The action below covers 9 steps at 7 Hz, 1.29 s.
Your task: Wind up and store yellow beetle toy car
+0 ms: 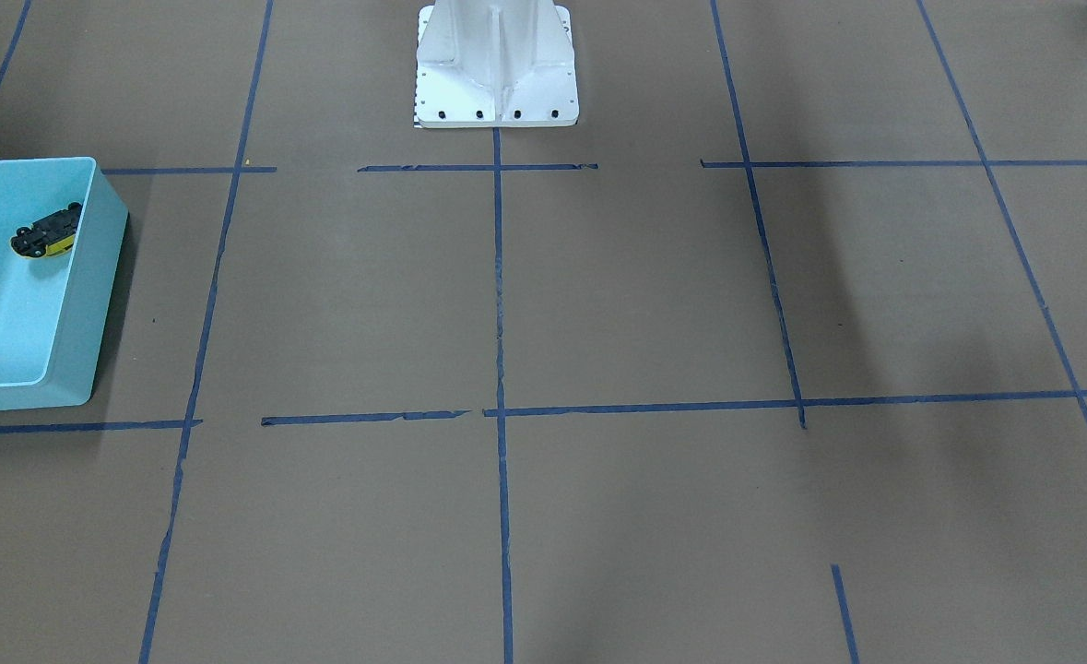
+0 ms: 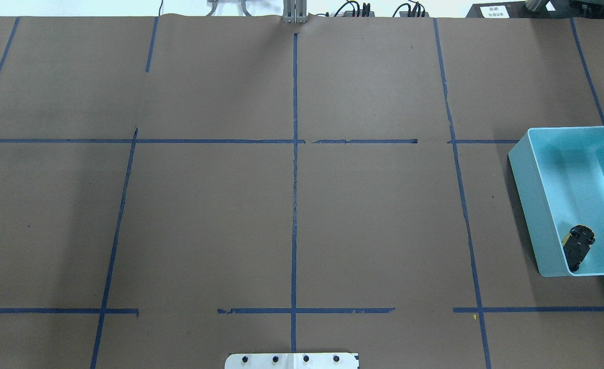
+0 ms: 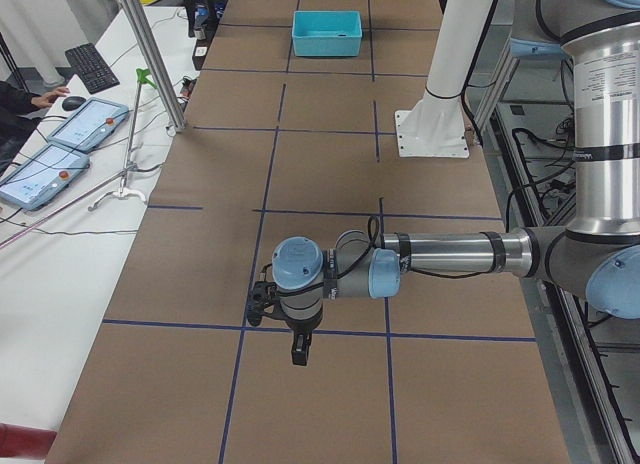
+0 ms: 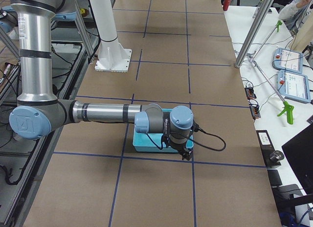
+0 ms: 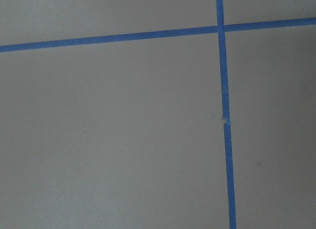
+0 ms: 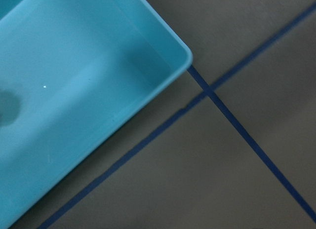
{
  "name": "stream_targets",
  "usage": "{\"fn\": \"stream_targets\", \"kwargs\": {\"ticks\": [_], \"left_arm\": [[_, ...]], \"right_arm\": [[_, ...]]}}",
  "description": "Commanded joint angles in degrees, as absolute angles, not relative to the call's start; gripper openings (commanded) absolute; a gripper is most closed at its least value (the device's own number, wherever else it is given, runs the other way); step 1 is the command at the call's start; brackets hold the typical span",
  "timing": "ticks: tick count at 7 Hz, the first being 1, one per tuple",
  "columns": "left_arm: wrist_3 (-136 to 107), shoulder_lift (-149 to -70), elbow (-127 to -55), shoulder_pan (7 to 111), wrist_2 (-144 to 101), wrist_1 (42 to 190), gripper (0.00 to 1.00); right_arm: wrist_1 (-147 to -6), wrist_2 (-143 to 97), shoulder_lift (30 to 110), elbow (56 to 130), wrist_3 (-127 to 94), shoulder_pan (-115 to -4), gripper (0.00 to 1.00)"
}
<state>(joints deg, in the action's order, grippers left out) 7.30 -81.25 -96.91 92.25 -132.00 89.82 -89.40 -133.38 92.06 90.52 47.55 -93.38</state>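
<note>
The yellow beetle toy car (image 1: 45, 232) lies inside the light-blue bin (image 1: 100, 277), tipped so that its black underside shows. In the overhead view the car (image 2: 577, 246) is near the bin's (image 2: 532, 205) front corner. My left gripper (image 3: 300, 352) shows only in the exterior left view, low over bare table far from the bin; I cannot tell whether it is open or shut. My right gripper (image 4: 186, 155) shows only in the exterior right view, over the bin's (image 4: 146, 144) outer edge; I cannot tell its state. The right wrist view shows a bin corner (image 6: 74, 91) and no car.
Brown paper with blue tape lines (image 2: 294, 205) covers the table. The white robot base (image 1: 497, 74) stands at the middle of the robot's side. Operator tablets (image 3: 85, 124) and a metal stand (image 3: 130, 184) sit on the side bench.
</note>
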Motion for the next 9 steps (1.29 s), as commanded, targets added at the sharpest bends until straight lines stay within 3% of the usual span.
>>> {"fn": "stream_targets", "kwargs": {"ticks": [1,9], "left_arm": [[7.3,-81.4,-96.9,92.3,-132.1,89.8,0.99],[7.4,-81.4,-96.8,92.2,-132.0,89.8,0.99]], "right_arm": [[-91.1,-133.7,92.7,87.4,24.6,-99.9,1.0],[-91.1,-130.3,95.3,87.4,17.8,-101.7,1.0]]}}
